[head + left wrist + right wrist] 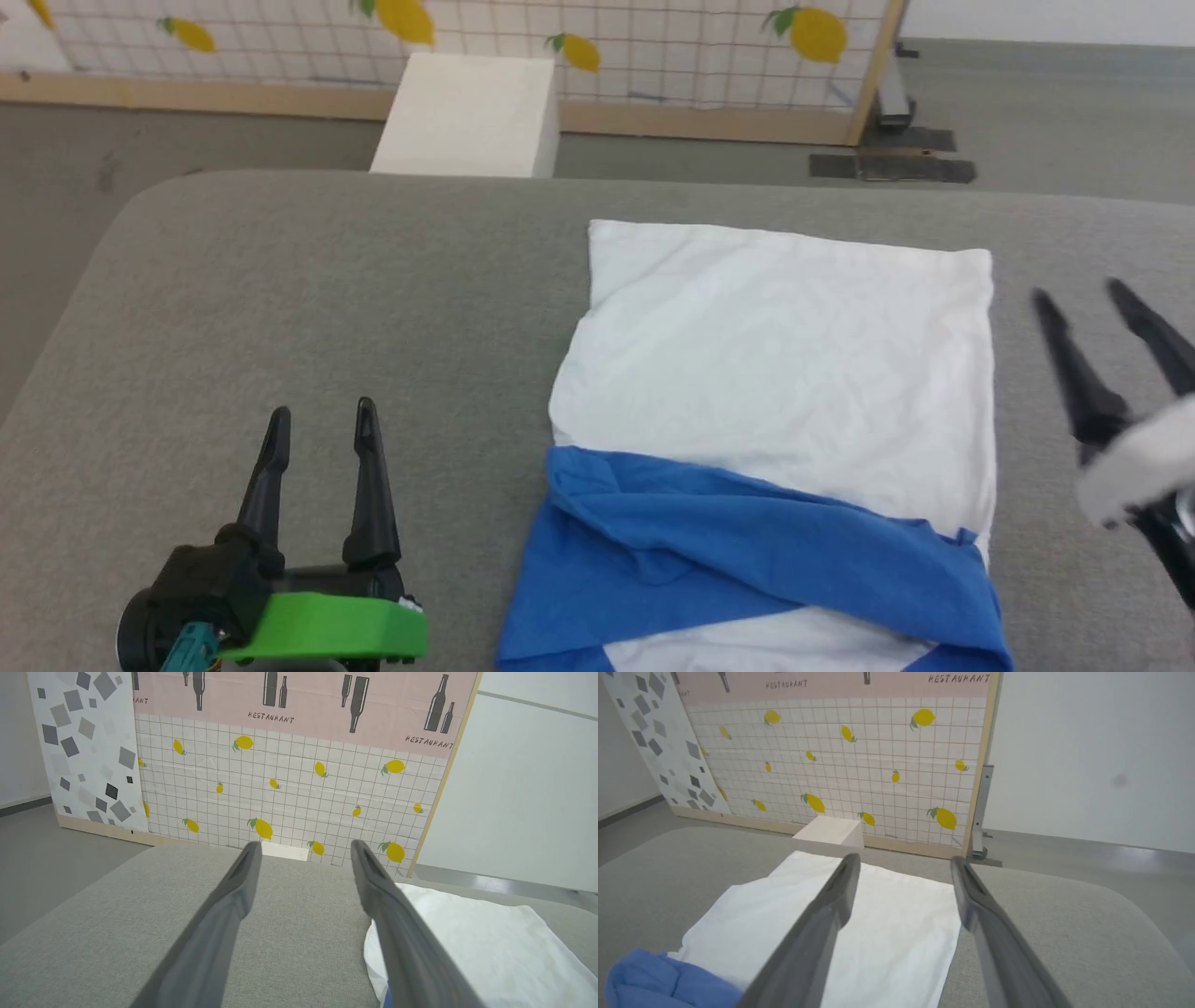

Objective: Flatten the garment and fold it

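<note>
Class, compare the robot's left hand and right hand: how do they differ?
The left hand stands well left of the garment; the right hand is close by its right edge. The left hand's fingers point straight up the head view; the right hand's lean left. Both are open and empty.

One garment [775, 355], two hands [323, 408] [1078, 289], one white block [467, 117]

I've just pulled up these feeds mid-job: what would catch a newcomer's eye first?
The garment, a white rectangle with a rumpled bright blue band across its near end, lies on the grey padded surface, right of centre in the head view. On either side of it hover the left gripper and the right gripper, both open and holding nothing. Behind stands a lemon-patterned panel.
</note>
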Robot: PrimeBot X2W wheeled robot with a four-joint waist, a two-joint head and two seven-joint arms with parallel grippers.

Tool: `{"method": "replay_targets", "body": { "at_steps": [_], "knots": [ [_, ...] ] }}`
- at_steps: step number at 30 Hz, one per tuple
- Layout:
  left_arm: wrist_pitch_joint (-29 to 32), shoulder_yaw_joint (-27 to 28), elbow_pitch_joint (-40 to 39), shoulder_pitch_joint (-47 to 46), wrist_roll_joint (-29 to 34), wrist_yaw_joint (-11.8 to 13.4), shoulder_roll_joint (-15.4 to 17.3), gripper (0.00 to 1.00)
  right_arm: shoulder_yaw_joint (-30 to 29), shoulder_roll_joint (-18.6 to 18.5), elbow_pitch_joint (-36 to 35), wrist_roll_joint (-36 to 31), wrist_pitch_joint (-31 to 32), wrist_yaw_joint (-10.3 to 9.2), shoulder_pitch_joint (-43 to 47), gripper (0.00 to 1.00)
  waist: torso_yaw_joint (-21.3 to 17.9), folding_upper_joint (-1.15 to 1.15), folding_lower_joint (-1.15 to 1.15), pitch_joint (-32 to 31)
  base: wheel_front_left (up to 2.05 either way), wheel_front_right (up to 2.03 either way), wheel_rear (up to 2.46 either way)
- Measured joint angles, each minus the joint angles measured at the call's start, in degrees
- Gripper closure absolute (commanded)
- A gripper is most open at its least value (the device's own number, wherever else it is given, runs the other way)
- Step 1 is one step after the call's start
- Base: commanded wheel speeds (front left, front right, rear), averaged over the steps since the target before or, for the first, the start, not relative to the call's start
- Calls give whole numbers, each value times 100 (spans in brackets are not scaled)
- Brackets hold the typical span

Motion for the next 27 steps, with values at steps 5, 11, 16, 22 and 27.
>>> {"method": "replay_targets", "body": {
  "at_steps": [5, 11, 16, 22, 27],
  "knots": [
    [-26, 10, 12, 188, -3, -4, 35, 0, -994, 725, -1022, -613, 201, 1, 1166, 0, -246, 0, 0, -74, 0, 0, 0],
    [-19, 18, 11, 254, -68, 13, 29, 0, -1158, 1402, -1644, -881, 318, 0, 1786, 0, -463, 0, 0, -90, 0, 0, 0],
    [461, -8, -114, -361, 12, -241, 398, 0, -1110, 1494, -1903, -951, 367, 1, 1819, 0, -530, 0, 0, 71, 0, 0, 0],
    [1761, -83, 87, -2589, 96, -969, 1012, 0, -1031, 1402, -2092, -937, 318, 1, 1486, 0, -564, 0, 0, 546, 0, 0, 0],
    [2763, -157, 861, -4454, -85, -1469, 1068, 0, -950, 1334, -2158, -817, 229, 0, 1151, 0, -622, 0, 0, 1061, 0, 0, 0]
  ]
}}
